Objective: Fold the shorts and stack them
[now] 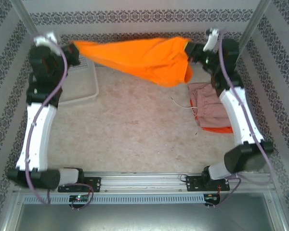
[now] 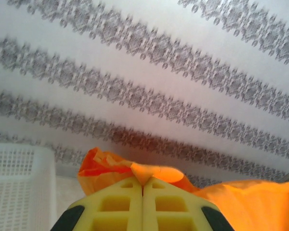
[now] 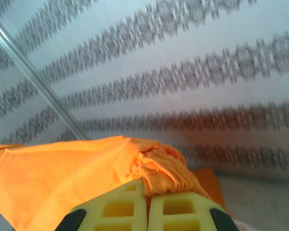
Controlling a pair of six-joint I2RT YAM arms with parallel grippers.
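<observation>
Right of centre, I note the pink shorts [image 1: 206, 98] lying on the red-orange shorts [image 1: 217, 129], evidently the stack. At the far side, my left gripper [image 2: 143, 185] and right gripper [image 3: 146, 195] each pinch the yellow-orange shorts [image 1: 139, 57], stretched aloft between them, presumably to straighten them for folding.

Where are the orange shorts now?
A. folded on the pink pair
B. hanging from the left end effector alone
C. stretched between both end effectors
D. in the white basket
C: the orange shorts span from the left end effector to the right end effector, each shut on bunched fabric.
</observation>
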